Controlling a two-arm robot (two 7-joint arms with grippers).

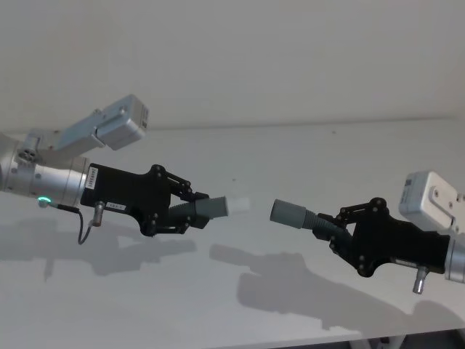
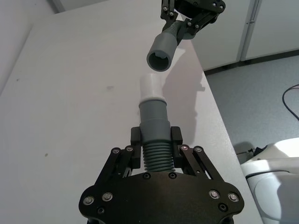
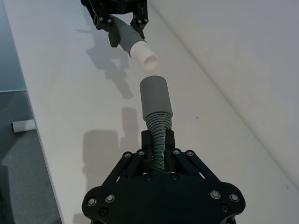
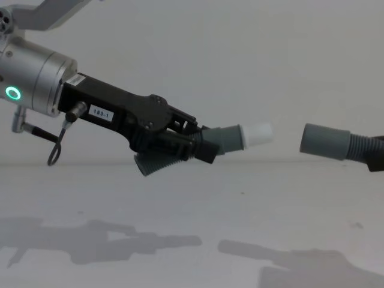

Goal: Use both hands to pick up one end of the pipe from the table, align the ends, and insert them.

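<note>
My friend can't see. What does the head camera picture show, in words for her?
The left end effector holds a white-tipped hose and the right end effector holds a grey-cuffed hose, their ends facing each other across a small gap. Both are up in the air above a white table.

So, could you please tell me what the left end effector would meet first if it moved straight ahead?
Most likely the smooth grey cylindrical cuff of the ribbed hose piece in the right end effector; the left end effector's white-tipped hose piece leads, slightly off-line.
</note>
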